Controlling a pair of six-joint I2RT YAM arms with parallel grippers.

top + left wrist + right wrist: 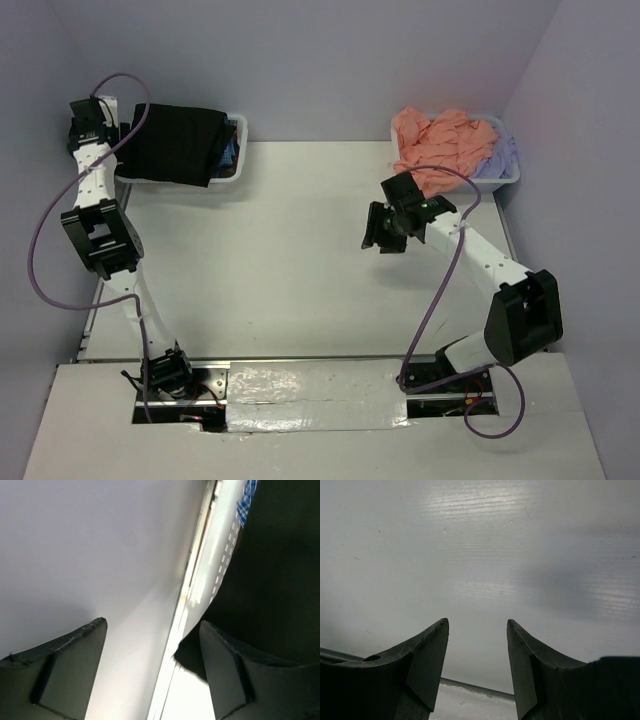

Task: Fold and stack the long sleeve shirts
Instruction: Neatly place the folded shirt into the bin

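Left gripper (pixel 152 625): jaws are seen spread wide, nothing caught between them. It is positioned at the far-left corner of the table (pixel 280 260), just outside the outer end of the far-left bin (pixel 239 122). In the left wrist view one finger (pixel 227 675) is seen just beside the hanging edge of the black shirt (pixel 175 145); contact cannot be told. The other finger is seen against the bare wall (pixel 75 545).

Black shirt: laid as a rough flat rectangle across the far-left bin, with most of the bin covered and cloth hung over the bin's near rim toward the table. It is not gripped by either arm. The blue-checked shirt (pixel 231 152) is seen under it, exposed at the bin's inner end. A strip of it is also caught at the top of the left wrist view.

Right gripper (pixel 477 622): jaws are parted to a middling gap, nothing held. It is positioned over bare table, right of centre, near the far-right bin (pixel 512 181) but apart from it. Only table surface is seen between the fingers in the right wrist view.

Salmon-pink shirt (pixel 440 140): heaped unfolded in the far-right bin at the far-right corner, spilled over the bin's near and inner rims.

Pale lavender shirt (pixel 503 157): crumpled in the same bin at its outer end, touching the salmon-pink one.
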